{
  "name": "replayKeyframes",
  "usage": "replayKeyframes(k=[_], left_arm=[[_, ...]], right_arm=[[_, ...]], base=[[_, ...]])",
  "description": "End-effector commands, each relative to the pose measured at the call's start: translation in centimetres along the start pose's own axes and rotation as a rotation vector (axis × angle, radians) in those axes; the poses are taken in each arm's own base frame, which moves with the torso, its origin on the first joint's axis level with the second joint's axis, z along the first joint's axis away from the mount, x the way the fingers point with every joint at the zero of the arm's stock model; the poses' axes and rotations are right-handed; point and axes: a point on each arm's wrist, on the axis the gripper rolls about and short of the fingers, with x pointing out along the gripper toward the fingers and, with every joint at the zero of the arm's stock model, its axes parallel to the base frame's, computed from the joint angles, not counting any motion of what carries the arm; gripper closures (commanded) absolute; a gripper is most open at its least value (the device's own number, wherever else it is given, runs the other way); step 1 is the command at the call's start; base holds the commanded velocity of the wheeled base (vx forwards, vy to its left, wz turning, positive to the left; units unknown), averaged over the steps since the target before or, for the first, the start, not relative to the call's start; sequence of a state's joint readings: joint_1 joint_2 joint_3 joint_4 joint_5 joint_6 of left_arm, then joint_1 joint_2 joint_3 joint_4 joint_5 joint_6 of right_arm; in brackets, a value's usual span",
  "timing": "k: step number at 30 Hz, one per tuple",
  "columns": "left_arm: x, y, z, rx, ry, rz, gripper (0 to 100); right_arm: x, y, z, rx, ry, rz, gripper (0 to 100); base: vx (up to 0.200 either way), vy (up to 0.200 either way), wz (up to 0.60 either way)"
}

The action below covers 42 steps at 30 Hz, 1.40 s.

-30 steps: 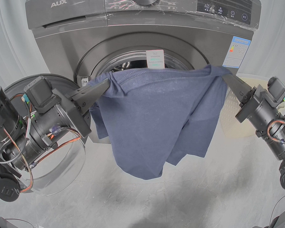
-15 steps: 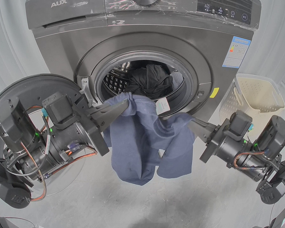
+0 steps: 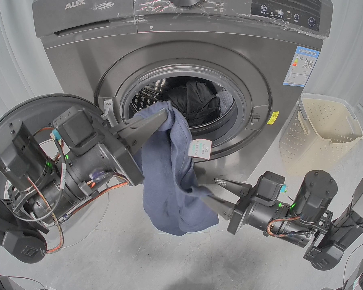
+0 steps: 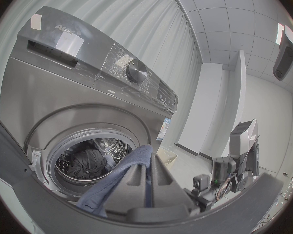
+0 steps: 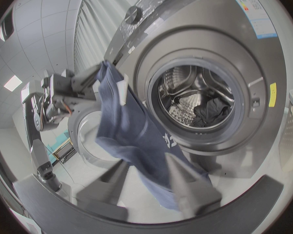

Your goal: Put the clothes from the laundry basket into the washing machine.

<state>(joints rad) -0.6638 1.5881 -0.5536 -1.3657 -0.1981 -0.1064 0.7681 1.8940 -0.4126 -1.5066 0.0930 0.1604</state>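
The washing machine [image 3: 181, 41] sits upper centre, its door [image 3: 36, 109] open at left, laundry basket [image 3: 326, 129] at right, clothes [image 3: 193, 97] in its drum, shirt [image 3: 169, 174] hanging centre.

Pale grey floor carrying a washer and a basket.
The floor [image 3: 157, 258] is smooth and glossy, spreading toward 6 o'clock in the head view. The washing machine [image 3: 88, 61] stands on it at 12 o'clock, its round door [image 3: 32, 109] swung open toward 9 o'clock, with dark clothes [image 3: 195, 101] lying in the drum. The cream laundry basket [image 3: 322, 133] sits on the floor at 3 o'clock, just beside the machine.
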Motion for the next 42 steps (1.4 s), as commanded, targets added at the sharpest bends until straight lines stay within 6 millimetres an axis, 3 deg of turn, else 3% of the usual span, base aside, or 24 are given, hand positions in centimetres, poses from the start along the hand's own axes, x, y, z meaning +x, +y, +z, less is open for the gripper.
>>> replayKeyframes(k=[1, 11, 28, 32, 42], left_arm=[[0.2, 0.0, 0.3, 0.0, -0.014, -0.002, 100], [0.1, -0.3, 0.3, 0.0, -0.013, -0.012, 100], [0.2, -0.4, 0.6, -0.002, -0.029, -0.018, 100], [0.2, -0.4, 0.6, -0.002, -0.029, -0.018, 100], [0.4, -0.4, 1.0, -0.003, -0.046, -0.018, 100]], right_arm=[[0.5, -0.3, -2.5, 0.006, 0.089, -0.006, 0], [3.7, -1.6, -6.0, 0.006, 0.151, -0.027, 0], [9.3, -0.9, -7.6, -0.001, 0.073, 0.017, 0], [10.7, -0.5, -9.0, -0.001, 0.073, 0.03, 0], [14.1, -1.3, -9.7, 0.003, -0.011, -0.014, 0]], base=[[0.0, 0.0, 0.0], [0.0, 0.0, 0.0], [0.0, 0.0, 0.0], [0.0, 0.0, 0.0], [0.0, 0.0, 0.0]])
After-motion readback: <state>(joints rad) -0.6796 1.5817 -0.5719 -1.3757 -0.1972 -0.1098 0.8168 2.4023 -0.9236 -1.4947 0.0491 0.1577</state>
